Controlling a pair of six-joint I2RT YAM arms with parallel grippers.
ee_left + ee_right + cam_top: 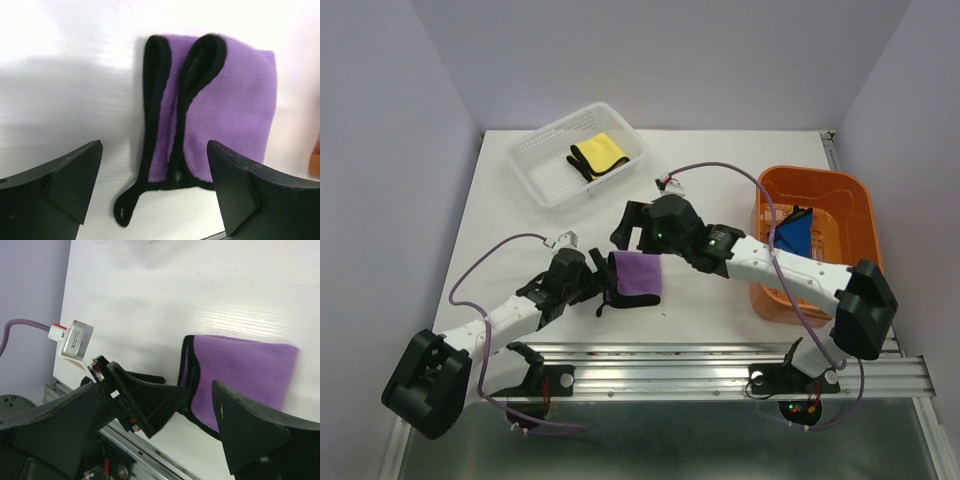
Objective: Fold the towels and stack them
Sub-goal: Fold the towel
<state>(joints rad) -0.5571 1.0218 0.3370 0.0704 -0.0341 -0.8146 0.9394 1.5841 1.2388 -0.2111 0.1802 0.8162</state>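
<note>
Purple towel [638,275]: on bench [490,200], between claws
Left claw [603,283]: gaping, empty
Right claw [634,236]: gaping, empty
White basket [535,170], orange basket [850,205]: apart

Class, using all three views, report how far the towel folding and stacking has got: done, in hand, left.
Done: the yellow towel lies folded in the white basket. In hand: the purple towel lies folded on the table, with the left gripper and right gripper both open by it, neither gripping. Left: stacking purple with yellow, and the blue towel, lying in the orange basket.
</note>
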